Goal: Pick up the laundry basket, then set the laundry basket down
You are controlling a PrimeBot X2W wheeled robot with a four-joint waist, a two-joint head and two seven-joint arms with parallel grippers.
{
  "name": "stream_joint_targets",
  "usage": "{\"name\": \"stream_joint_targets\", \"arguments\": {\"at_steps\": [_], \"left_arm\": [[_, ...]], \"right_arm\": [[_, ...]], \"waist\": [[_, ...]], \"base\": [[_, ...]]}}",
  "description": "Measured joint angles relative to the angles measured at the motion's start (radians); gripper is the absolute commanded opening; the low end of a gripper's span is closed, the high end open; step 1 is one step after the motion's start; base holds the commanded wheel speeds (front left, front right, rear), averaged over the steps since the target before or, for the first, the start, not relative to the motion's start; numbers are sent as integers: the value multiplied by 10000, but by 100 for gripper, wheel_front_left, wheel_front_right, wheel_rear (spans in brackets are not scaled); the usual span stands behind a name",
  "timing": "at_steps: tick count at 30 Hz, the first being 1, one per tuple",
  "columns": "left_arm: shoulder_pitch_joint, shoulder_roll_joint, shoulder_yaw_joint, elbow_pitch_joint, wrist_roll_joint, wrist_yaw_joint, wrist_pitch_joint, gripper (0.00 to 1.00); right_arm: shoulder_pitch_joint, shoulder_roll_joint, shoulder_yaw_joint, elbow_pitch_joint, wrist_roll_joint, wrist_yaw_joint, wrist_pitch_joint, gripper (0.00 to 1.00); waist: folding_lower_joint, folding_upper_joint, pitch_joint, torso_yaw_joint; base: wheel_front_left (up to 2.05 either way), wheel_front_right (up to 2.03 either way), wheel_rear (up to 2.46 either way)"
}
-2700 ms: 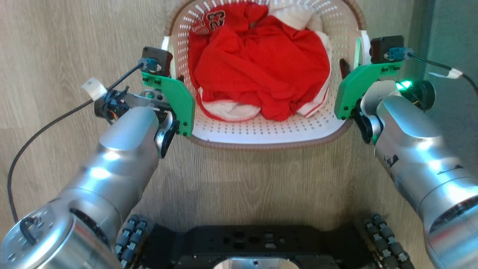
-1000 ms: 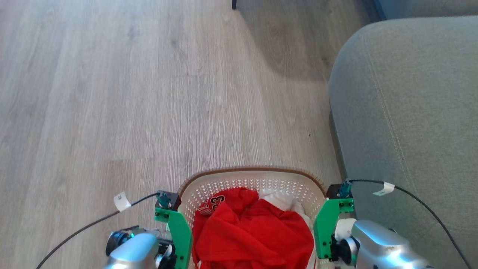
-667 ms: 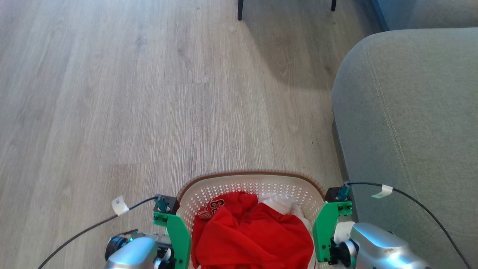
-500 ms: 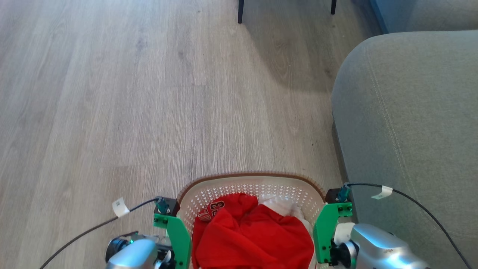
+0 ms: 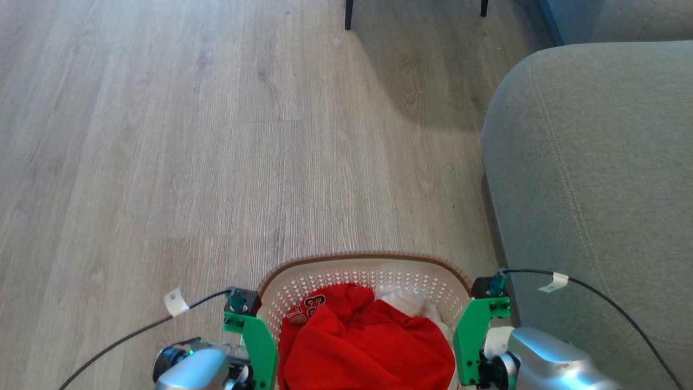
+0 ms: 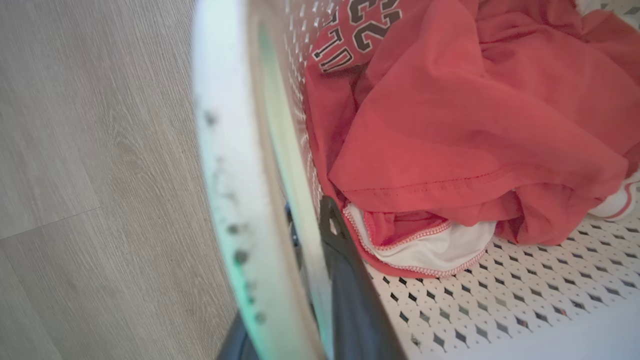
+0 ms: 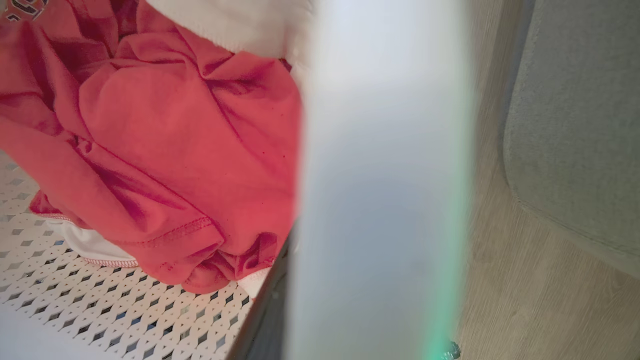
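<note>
laundry basket [image 5: 368, 271] sits at 6 o'clock in head view, long axis 9-to-3, slung between both arms; left gripper [image 6: 307, 220] clamped over its left handle [image 6: 225, 150], right gripper [image 5: 466, 336] looks clamped on the right one, outer finger hidden. Sofa [image 5: 584, 162] crowds 3 o'clock, bare floor [image 5: 216, 135] at 12; set-down needs both arms lowering level.

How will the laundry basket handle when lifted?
The laundry basket looks like perforated plastic, so its walls may flex a little. The red clothes are few and soft, so it is probably light. Gripped at both sides, it should hang level.
</note>
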Motion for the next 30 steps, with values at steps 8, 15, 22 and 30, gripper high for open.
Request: {"name": "stream_joint_targets", "arguments": {"at_steps": [8, 15, 22, 30], "left_arm": [[-2, 0, -67, 2, -100, 0, 27, 0], [-2, 0, -86, 2, -100, 0, 25, 0], [-2, -2, -94, 8, -102, 0, 15, 0], [-1, -4, -102, 10, -161, 0, 15, 0]], "right_arm": [[-6, 0, 251, 46, 244, 0, -88, 0], [-13, 0, 426, 84, 418, 0, -119, 0], [-17, 0, 546, 98, 510, 0, -130, 0], [-18, 0, 685, 121, 677, 0, -205, 0]], "waist": [[0, 0, -5, 4], [0, 0, -20, -21], [0, 0, -56, -39], [0, 0, -107, 13]], "base": [[0, 0, 0], [0, 0, 0], [0, 0, 0], [0, 0, 0]]}}
